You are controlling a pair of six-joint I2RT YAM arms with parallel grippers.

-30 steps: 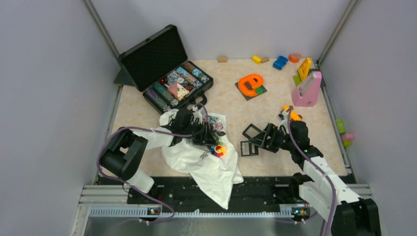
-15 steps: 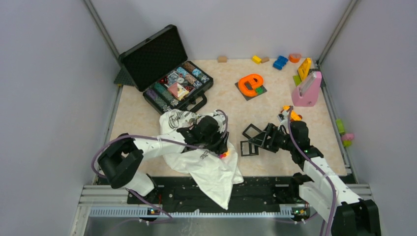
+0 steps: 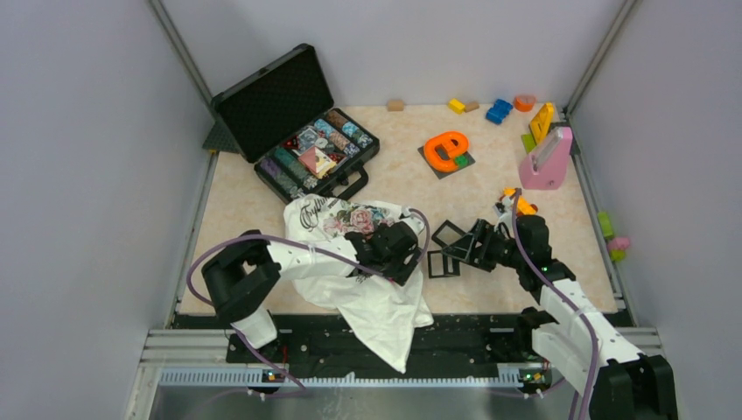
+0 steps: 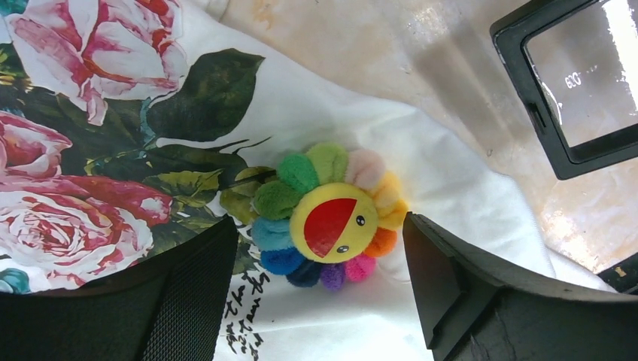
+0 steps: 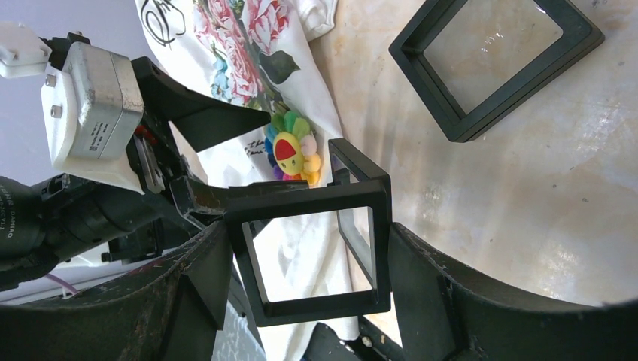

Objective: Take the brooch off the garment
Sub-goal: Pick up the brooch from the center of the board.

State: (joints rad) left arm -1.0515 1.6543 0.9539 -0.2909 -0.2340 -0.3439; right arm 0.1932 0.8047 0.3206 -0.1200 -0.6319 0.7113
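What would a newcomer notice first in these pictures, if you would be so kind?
The rainbow-petalled brooch with its yellow smiling face lies on the white rose-printed garment, right between the open fingers of the left gripper. Beside it, the right gripper holds a black square frame upright near the shirt's edge. An open black case of colourful pieces stands at the table's back left.

The top camera looks down from behind me. Both my wrist cameras catch the brooch (image 4: 329,218), the left far closer.
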